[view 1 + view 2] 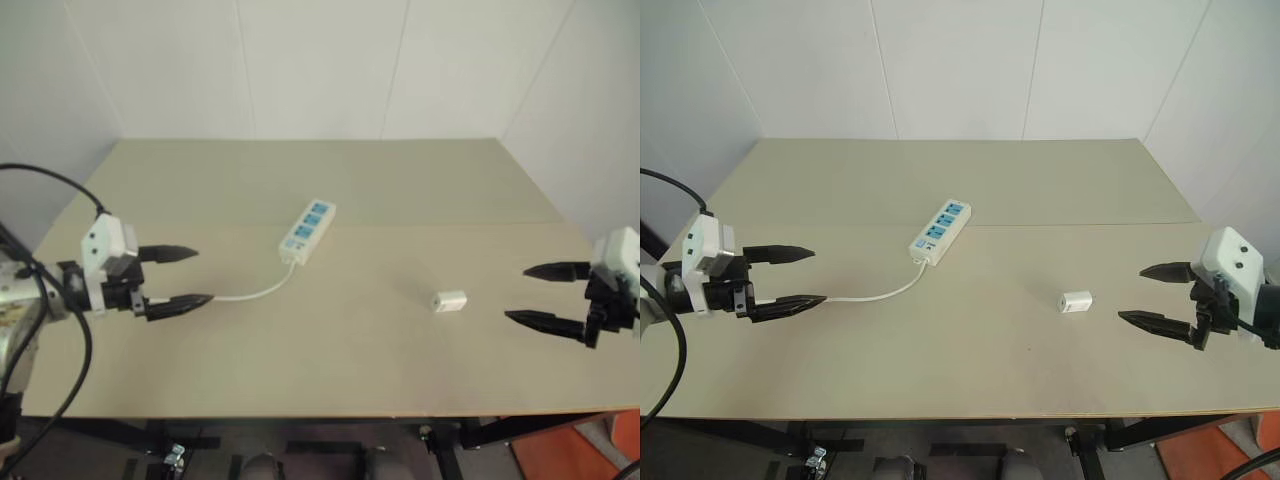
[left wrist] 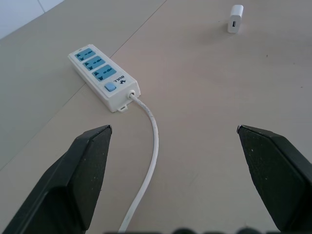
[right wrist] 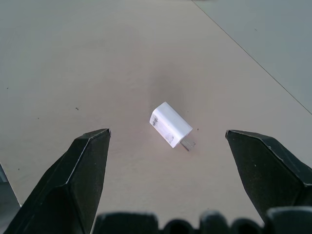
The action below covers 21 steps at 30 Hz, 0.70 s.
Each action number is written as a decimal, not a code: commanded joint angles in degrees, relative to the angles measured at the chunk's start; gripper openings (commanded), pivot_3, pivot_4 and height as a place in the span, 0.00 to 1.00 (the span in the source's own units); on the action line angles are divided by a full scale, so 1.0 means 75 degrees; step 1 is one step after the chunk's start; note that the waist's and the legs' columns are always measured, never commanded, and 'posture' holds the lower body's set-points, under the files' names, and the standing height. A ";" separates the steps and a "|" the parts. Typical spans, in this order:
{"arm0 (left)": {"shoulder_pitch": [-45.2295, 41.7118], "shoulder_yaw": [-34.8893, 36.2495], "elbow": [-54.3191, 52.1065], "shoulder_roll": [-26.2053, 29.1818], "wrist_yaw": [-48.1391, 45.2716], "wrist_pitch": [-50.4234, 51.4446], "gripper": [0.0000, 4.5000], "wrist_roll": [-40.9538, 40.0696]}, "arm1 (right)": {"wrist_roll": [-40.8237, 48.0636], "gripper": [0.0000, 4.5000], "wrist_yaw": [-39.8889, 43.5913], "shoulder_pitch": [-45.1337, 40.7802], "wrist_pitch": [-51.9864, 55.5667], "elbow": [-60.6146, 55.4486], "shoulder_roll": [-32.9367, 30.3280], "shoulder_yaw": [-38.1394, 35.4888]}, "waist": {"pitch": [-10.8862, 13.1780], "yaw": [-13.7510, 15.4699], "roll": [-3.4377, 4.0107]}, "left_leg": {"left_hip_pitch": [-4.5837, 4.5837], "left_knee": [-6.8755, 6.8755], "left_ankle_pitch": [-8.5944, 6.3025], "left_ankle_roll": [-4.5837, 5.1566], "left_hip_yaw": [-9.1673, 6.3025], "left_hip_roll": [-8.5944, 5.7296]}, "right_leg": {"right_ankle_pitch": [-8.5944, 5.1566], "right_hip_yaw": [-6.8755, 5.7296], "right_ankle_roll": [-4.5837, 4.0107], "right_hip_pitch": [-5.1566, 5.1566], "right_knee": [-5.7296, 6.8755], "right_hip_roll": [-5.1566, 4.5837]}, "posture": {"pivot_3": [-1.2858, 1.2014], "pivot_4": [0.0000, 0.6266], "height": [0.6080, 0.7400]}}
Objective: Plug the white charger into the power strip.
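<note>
Both jaws stood wide apart and empty when you paused: your left gripper [image 1: 182,276] hovered over the table [image 1: 400,180], pointing inward beside the cord [image 1: 250,293], and your right gripper [image 1: 545,294] pointed inward from the opposite edge. You had the white charger [image 1: 449,301] lying on its side near the right gripper, well apart from the power strip [image 1: 307,231] at mid-table.

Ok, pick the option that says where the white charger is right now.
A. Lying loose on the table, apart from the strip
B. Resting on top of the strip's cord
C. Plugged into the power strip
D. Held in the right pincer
A: the white charger lies on its side on the bare table, well clear of the power strip, with the open right pincer short of it.
</note>
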 commanded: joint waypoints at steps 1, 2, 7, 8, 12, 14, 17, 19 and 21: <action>-0.0162 0.0053 -0.0045 0.0006 0.0039 -0.0055 1.00 -0.0095 | 0.0212 0.99 -0.0060 -0.0005 -0.0006 -0.0227 0.0001 -0.0347 | 0.0000 0.0001 0.0000 | 0.0000 0.0000 0.0000 0.0000 0.0000 0.0000 | 0.0000 0.0000 0.0000 0.0000 0.0000 0.0000 | 0.52 0.24 1.00; -0.0169 0.0048 -0.0039 -0.0001 0.0039 -0.0059 1.00 -0.0098 | 0.0214 0.99 -0.0064 -0.0004 -0.0003 -0.0229 0.0000 -0.0354 | 0.0000 0.0002 0.0000 | 0.0000 0.0000 0.0000 0.0000 0.0000 0.0000 | 0.0000 0.0000 0.0000 0.0000 0.0000 0.0000 | 0.52 0.24 1.00; -0.0227 -0.0005 0.0022 -0.0045 0.0045 -0.0073 1.00 -0.0097 | 0.0256 0.99 -0.0085 -0.0025 0.0027 -0.0241 0.0008 -0.0365 | 0.0000 0.0001 0.0000 | -0.0001 0.0000 0.0000 0.0000 0.0000 0.0000 | 0.0000 0.0000 0.0000 0.0000 -0.0001 0.0000 | 0.52 0.24 1.00; -0.0240 -0.0018 0.0028 -0.0068 0.0058 -0.0076 1.00 -0.0099 | 0.0260 0.99 -0.0101 -0.0021 0.0023 -0.0252 0.0013 -0.0354 | 0.0000 0.0001 0.0000 | -0.0001 0.0000 0.0000 0.0000 0.0000 0.0000 | 0.0000 -0.0001 0.0000 0.0000 -0.0001 0.0000 | 0.52 0.24 1.00; -0.0403 -0.0188 0.0071 -0.0349 0.0448 -0.0128 1.00 0.0063 | 0.0314 0.99 -0.0157 -0.0010 0.0025 -0.0304 0.0015 -0.0327 | 0.0000 0.0002 0.0000 | 0.0000 0.0000 0.0000 0.0000 0.0000 0.0000 | 0.0000 0.0000 0.0000 0.0001 0.0000 0.0000 | 0.52 0.24 1.00; -0.0625 -0.0389 0.0129 -0.0625 0.0853 -0.0147 1.00 0.0256 | 0.0322 0.99 -0.0178 -0.0046 0.0002 -0.0271 0.0007 -0.0290 | 0.0000 0.0004 -0.0001 | 0.0000 0.0002 0.0000 0.0000 -0.0002 0.0000 | 0.0001 -0.0001 0.0000 0.0004 0.0000 0.0000 | 0.52 0.24 1.00; -0.1196 -0.0992 0.0143 -0.1332 0.2078 0.0188 1.00 0.0803 | 0.0337 0.99 -0.0227 -0.0139 -0.0036 -0.0242 -0.0003 -0.0201 | 0.0000 0.0065 -0.0001 | 0.0001 0.0005 0.0000 0.0000 -0.0005 -0.0004 | 0.0002 -0.0002 0.0002 0.0011 -0.0001 -0.0001 | 0.52 0.24 1.00; -0.1585 -0.1333 0.0231 -0.1810 0.2899 0.0484 1.00 0.1212 | 0.0353 0.99 -0.0255 -0.0190 -0.0037 -0.0261 -0.0005 -0.0161 | -0.0002 0.0095 -0.0005 | 0.0000 0.0013 0.0000 0.0000 -0.0008 -0.0007 | 0.0007 -0.0002 0.0007 0.0020 -0.0003 -0.0001 | 0.52 0.24 1.00; -0.2017 -0.1710 0.0509 -0.2293 0.3574 0.0763 1.00 0.1600 | 0.0367 0.99 -0.0278 -0.0252 -0.0038 -0.0271 -0.0001 -0.0125 | -0.0003 0.0101 -0.0007 | -0.0001 0.0014 0.0000 0.0001 -0.0009 -0.0008 | 0.0008 -0.0001 0.0008 0.0020 -0.0006 -0.0001 | 0.52 0.24 1.00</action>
